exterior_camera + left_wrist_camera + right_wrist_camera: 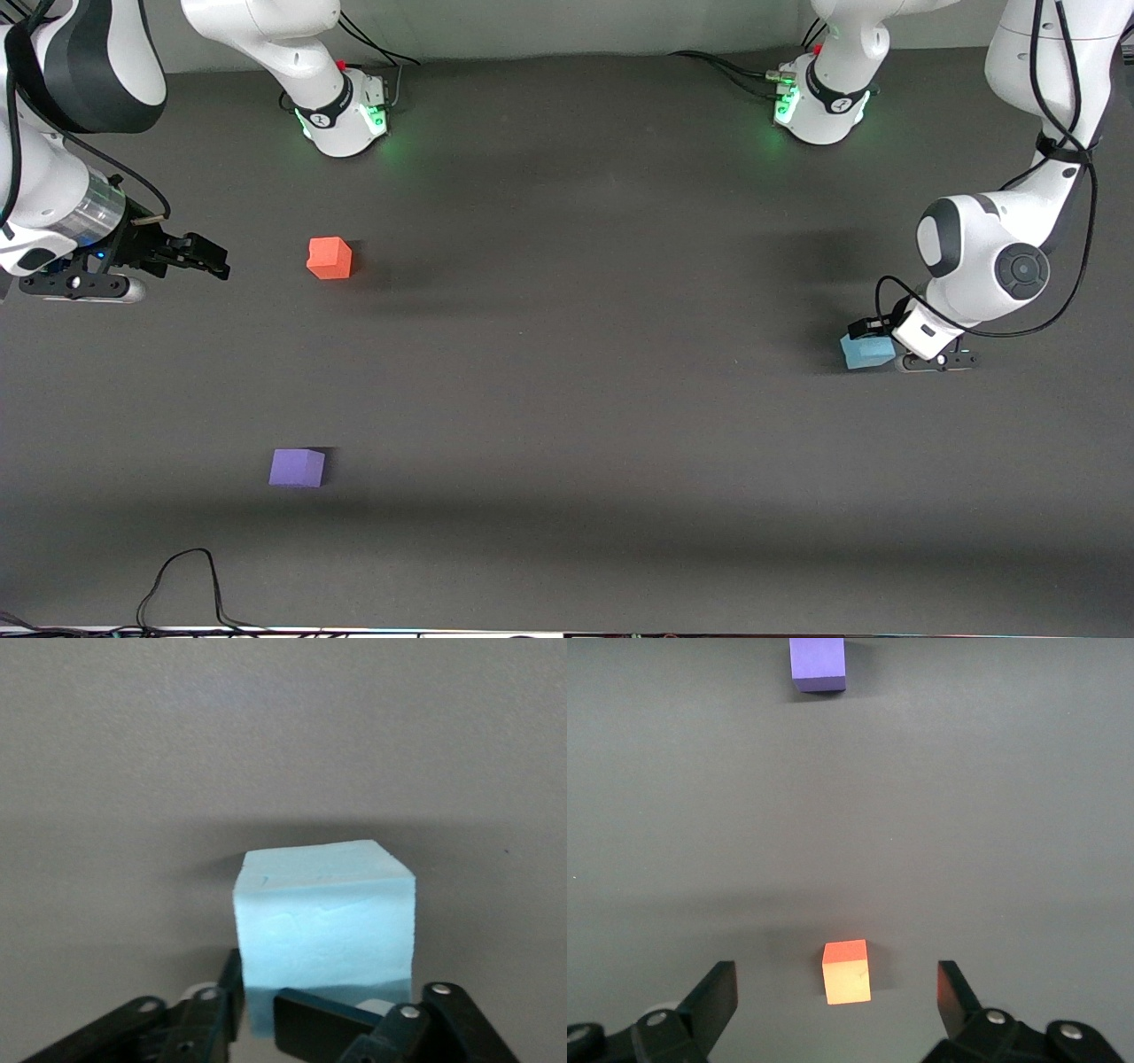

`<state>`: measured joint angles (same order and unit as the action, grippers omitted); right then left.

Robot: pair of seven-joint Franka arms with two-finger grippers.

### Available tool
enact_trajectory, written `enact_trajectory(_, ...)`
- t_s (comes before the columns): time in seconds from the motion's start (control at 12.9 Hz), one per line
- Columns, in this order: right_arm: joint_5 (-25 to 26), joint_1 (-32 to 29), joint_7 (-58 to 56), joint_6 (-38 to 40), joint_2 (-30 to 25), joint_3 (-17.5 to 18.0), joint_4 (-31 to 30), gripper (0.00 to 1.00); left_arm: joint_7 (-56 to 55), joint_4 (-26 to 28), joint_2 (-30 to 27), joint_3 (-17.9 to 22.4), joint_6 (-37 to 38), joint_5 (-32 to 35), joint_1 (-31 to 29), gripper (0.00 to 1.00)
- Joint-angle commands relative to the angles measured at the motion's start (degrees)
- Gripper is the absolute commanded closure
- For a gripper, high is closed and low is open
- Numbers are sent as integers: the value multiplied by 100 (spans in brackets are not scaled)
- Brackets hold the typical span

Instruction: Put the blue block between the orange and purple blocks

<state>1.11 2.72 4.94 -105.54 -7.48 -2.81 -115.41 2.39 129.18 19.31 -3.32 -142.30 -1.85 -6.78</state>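
1. My left tool [873, 341] is down at the counter [585, 372] at the left arm's end, its fingers [323, 1028] nearly shut beside the small sky-blue matte cube [326, 935]. They are still opening, so I judge it not clamped.
2. To do this step well I would take a grip that is square and firm, then lift straight up enough to clear the surface before carrying it across.
3. The goal lies well apart, toward the right arm's end: the small orange-red matte cube [330, 258] sits farther from the front camera, the small violet-purple matte cube [297, 467] nearer to it, with bare counter between them.
4. My right tool [208, 257], fingers spread wide, waits in the air just beside the orange cube. I judge it the one thing my carry could foul.
5. A black cable [182, 580] loops at the counter's near edge, out of the way.
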Motion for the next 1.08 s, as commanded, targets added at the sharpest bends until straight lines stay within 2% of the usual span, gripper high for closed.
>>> enact_trajectory(0.0, -15, 26, 60, 78, -69, -17, 36, 0, 60, -540, -531, 6, 1357, -87, 19, 0)
enact_trajectory(0.39, -24, 26, 60, 78, -69, -17, 45, 0, -107, -1657, -1665, 33, 3511, -78, 28, 0)
enact_trajectory(0.62, -24, 26, 60, 78, -78, -17, 45, 0, -465, -2448, -1799, -11, 4542, -78, 89, 0)
enact_trajectory(0.77, -24, 26, 60, 78, -78, -17, 45, 0, -687, -2189, -1817, -99, 4379, -52, 230, 0)
enact_trajectory(1.0, -24, 26, 51, 78, -69, -17, 88, 0, -643, -1390, -1545, -108, 3091, -8, 230, 0)
